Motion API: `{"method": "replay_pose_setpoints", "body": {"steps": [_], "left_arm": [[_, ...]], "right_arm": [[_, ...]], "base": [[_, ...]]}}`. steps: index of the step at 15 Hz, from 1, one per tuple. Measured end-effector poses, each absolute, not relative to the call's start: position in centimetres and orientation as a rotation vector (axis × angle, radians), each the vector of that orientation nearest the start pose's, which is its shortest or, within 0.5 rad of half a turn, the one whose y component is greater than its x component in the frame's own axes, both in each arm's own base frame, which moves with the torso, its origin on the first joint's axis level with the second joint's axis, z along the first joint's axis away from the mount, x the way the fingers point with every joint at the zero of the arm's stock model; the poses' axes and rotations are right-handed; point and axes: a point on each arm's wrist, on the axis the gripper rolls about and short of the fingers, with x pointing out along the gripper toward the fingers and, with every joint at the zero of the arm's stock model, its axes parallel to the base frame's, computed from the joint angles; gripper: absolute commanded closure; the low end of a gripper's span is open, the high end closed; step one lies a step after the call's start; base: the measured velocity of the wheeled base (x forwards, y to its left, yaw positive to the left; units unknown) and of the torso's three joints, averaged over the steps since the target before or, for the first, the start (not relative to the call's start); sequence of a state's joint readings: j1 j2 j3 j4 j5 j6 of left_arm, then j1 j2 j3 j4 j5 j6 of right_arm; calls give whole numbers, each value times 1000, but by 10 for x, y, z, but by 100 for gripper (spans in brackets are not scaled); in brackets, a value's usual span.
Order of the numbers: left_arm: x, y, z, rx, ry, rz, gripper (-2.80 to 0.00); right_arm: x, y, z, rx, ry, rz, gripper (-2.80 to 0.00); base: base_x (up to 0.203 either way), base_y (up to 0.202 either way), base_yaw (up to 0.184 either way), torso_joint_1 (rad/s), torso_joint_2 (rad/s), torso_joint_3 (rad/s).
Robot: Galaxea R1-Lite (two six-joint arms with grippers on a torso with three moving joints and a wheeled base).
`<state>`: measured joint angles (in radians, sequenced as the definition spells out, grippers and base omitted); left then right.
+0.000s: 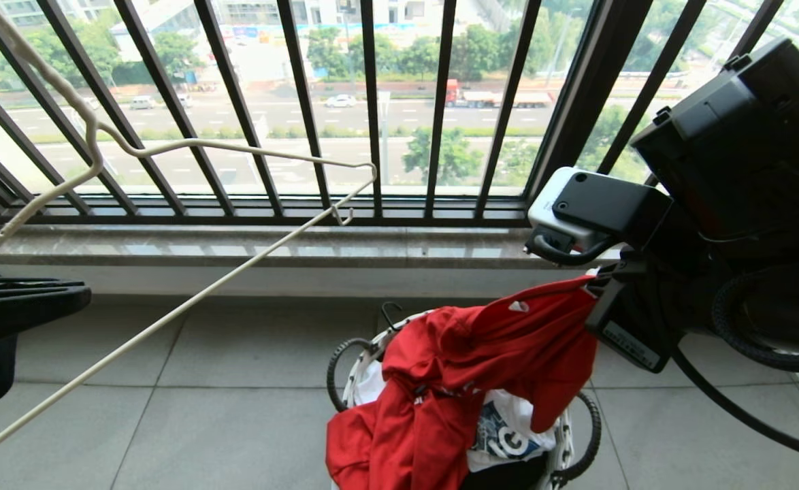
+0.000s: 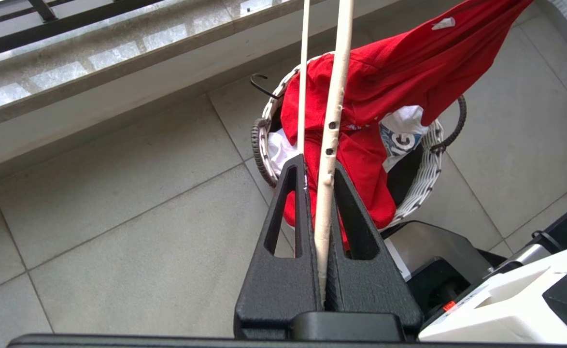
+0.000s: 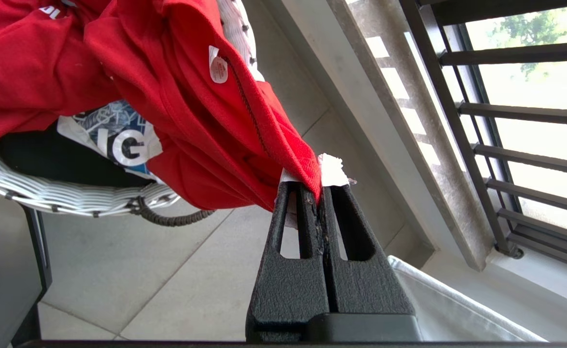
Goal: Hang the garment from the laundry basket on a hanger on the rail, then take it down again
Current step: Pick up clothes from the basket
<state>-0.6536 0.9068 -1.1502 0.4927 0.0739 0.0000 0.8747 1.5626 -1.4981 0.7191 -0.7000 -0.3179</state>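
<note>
Your right gripper (image 3: 318,191) is clamped tight on an edge of the garment (image 1: 481,361), w/ a white label poking out at the fingertips. That edge is lifted up and to the robot's right; the rest of the red shirt is draped across the laundry basket (image 1: 355,367), spilling over its near-left rim, so it's only partly out. The basket sits on the tiled floor below the window sill (image 1: 250,248).

Your left gripper (image 2: 319,169) is closed on the hanger (image 1: 236,146), pinching one wire between the fingers, the other wire running just beside. In the head view the hanger is tilted, off to the left, well apart from the shirt. The rail isn't in view.

To do this step well:
- Lift the shirt clear of the basket rim and handles before going sideways; fabric could snag on the black loops.
- You're gripping near the label, prob. the neck, which is good for threading; keep that opening slack, not stretched.
- Bring the hanger's notched end toward the neck, not the shirt to it.
</note>
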Motion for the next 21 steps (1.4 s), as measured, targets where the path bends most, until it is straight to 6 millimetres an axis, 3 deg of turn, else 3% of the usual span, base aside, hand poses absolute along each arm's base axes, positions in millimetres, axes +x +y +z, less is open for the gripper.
{"method": "replay_pose_setpoints", "body": {"steps": [21], "left_arm": [[48, -35, 326, 107, 217, -578, 0]], "right_arm": [[190, 205, 262, -866, 593, 242, 0]], "base": [[0, 0, 0, 2, 1, 203]]}}
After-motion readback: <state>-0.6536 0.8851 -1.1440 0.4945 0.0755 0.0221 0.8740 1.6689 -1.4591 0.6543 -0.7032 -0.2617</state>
